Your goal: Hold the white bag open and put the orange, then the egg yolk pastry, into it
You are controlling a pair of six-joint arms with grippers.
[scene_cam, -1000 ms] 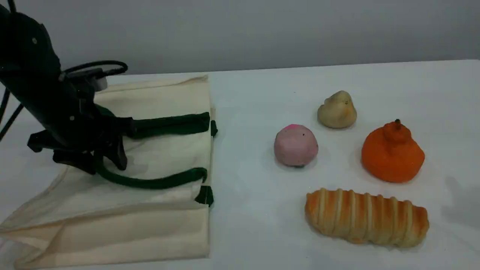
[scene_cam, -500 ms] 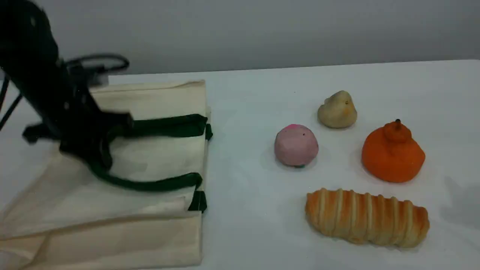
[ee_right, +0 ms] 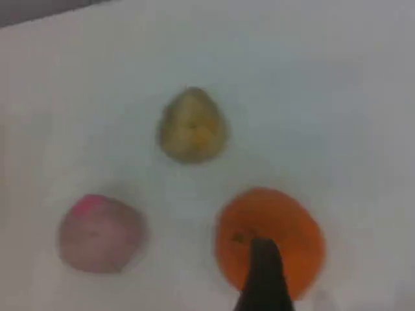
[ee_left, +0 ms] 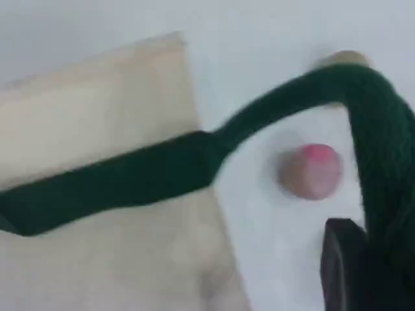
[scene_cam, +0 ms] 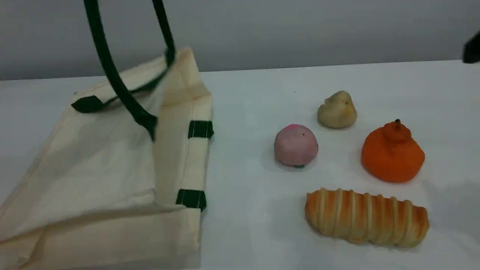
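Scene view: the white bag (scene_cam: 112,180) slumps at the left of the counter (scene_cam: 255,112). It is soft cloth that will likely sag shut unless its rim is held up. One green handle (scene_cam: 112,73) is drawn taut up past the top edge. To the right lie one orange (scene_cam: 392,153) at the far right, one egg yolk pastry (scene_cam: 337,110) beyond it, one pink ball (scene_cam: 296,145) and one bread loaf (scene_cam: 366,217) nearest. That makes four loose items and one bag.

Left wrist view: the left tool (ee_left: 353,269) is pressed together on the handle, which loops over it. The thick strap looks like a firm hold, unlikely to slip.

Right wrist view: the right tool (ee_right: 262,285) hangs spread above the orange, holding nothing. The orange looks matte, rounded and probably light, so I would pinch it across its wide belly rather than its knobbed neck. The smaller pastry seems soft, and a gentle pinch low around its base should suit it.
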